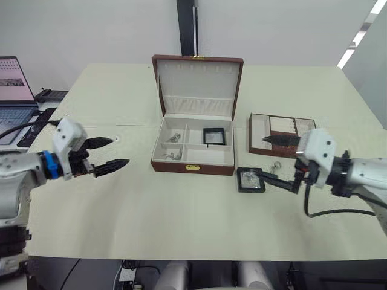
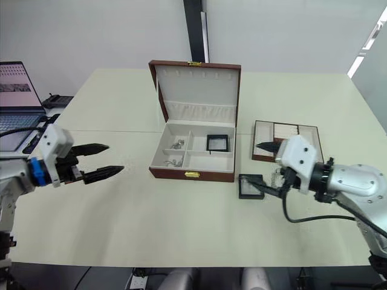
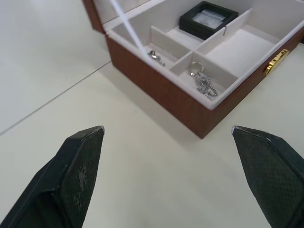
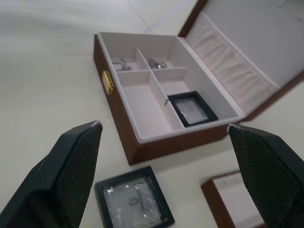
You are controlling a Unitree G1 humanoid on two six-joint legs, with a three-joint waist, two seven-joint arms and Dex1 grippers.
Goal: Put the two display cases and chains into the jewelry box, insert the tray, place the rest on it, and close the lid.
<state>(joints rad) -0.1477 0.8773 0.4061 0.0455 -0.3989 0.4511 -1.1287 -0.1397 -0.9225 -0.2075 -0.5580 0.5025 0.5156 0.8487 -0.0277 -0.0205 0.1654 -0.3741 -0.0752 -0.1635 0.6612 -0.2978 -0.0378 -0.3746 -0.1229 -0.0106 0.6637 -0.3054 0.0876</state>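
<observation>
The left end effector (image 1: 112,153) hovered spread over the desk (image 1: 121,205), left of the open jewelry box (image 1: 193,160). One display case (image 1: 214,136) lay inside; the other (image 1: 250,180) sat outside, at the spread right end effector (image 1: 273,159), which hovered well above the flat case.

Look at your left tool (image 1: 113,154): two pointed black fingers with a bumpy, dotted skin. They stick out of a white boxy block, and behind it you see a bright blue ring and a grey arm. Your right tool (image 1: 279,162) has the same black fingers, a white block, a black ring, and a black cable hanging underneath.
</observation>
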